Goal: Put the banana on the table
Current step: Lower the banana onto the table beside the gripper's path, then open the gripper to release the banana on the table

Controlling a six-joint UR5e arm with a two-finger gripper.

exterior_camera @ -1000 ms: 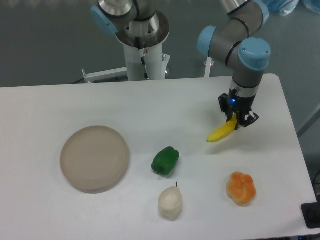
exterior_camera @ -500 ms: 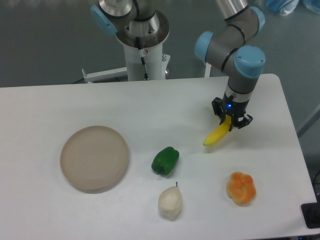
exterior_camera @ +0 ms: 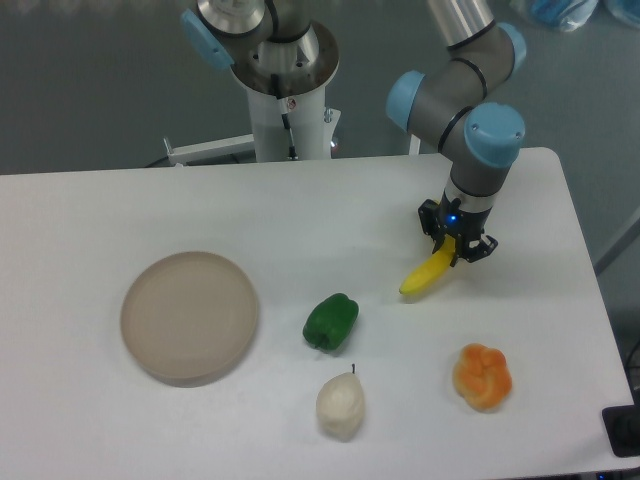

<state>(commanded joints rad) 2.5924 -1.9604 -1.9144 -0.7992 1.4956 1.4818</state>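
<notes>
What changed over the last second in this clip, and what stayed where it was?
The gripper, shut on the upper end of the banana, carried it a little to the left in the picture, toward the middle of the table. No release yet. The plate, green pepper, pear and orange pepper did not move.
</notes>
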